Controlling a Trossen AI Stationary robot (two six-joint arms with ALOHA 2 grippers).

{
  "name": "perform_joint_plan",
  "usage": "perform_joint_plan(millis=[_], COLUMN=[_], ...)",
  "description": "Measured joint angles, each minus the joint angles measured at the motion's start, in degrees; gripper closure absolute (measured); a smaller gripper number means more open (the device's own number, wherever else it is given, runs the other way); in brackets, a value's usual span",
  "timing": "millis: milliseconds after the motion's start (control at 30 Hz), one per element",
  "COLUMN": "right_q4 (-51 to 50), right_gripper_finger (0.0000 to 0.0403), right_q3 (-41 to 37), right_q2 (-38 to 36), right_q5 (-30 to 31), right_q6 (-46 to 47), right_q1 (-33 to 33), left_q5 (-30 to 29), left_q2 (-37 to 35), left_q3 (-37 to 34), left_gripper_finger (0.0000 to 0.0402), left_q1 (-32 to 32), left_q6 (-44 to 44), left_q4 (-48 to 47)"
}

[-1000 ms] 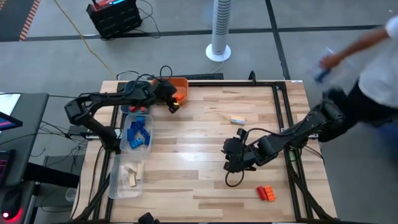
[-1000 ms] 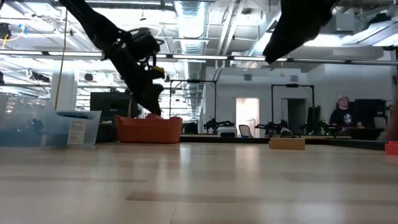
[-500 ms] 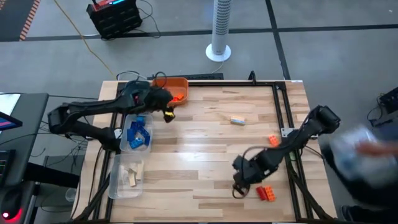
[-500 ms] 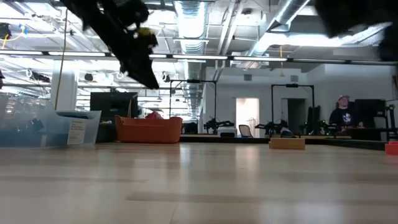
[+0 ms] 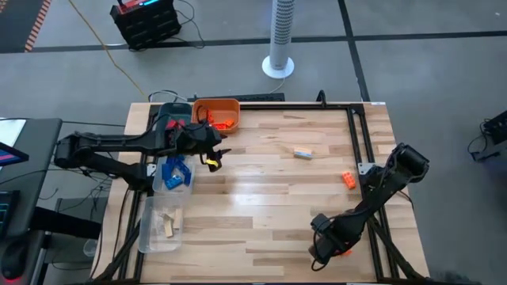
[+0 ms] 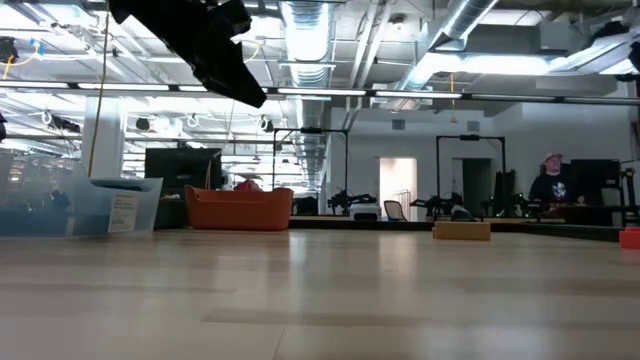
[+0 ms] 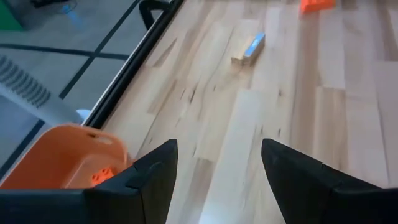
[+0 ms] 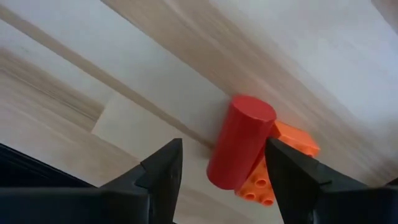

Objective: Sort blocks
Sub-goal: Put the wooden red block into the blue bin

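My right gripper hangs open over a red cylinder leaning on an orange studded brick near the table's front right. Both look light, rigid, smooth plastic — I'd pinch the cylinder across its round sides. My left gripper waits open by the orange tray.

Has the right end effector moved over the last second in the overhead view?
Yes. The right end effector went from mid-table toward the table's near edge, ending over the orange block, farther from the wooden block.
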Motion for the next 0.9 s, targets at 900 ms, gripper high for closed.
perform_joint_plan(millis=[900], right_q4=[-0.1], right_gripper_finger=[0.0252], right_q3=[0.2], right_q2=[8.9], right_q5=[-2.6], right_q6=[-9.0], right_q1=[-1.2], left_q5=[0.0], left_q2=[0.2], left_q3=[0.0], left_gripper_finger=[0.0173], left_q1=[-0.8], left_q6=[2.0], left_q4=[0.0])
